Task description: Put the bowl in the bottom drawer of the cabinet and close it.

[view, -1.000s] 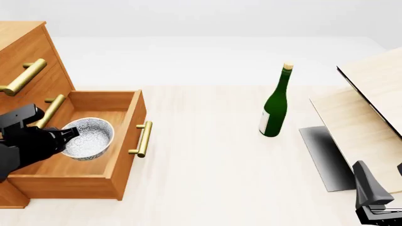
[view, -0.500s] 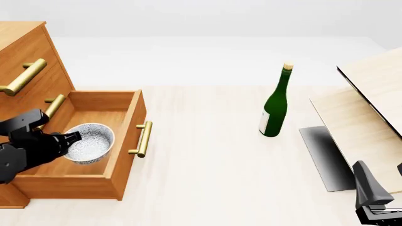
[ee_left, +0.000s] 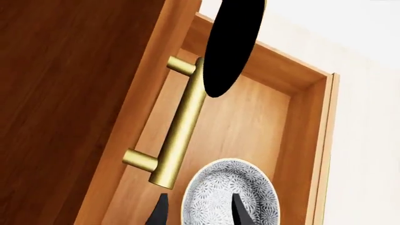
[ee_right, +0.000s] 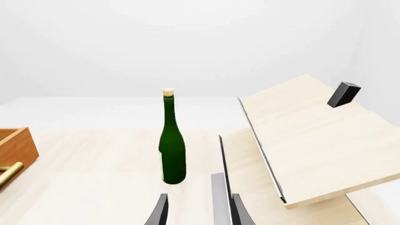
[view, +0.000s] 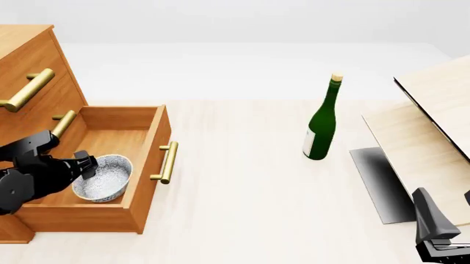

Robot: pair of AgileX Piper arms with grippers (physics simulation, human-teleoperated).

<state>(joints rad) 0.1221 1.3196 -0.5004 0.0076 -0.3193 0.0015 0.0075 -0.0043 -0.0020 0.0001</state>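
Bowl [view: 103,177]: sits inside the pulled-out bottom drawer [view: 143,181] of the cabinet [view: 26,71].
Left pincer [view: 87,165]: open around the bowl's rim, one finger inside, one outside.
Right pincer [ee_right: 196,211]: spread, holding nothing, low over the desk [view: 242,181].
Bottle [view: 322,122]: upright, green, well apart from the drawer.

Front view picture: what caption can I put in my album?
Left gripper has let go of the speckled bowl in the open bottom drawer.
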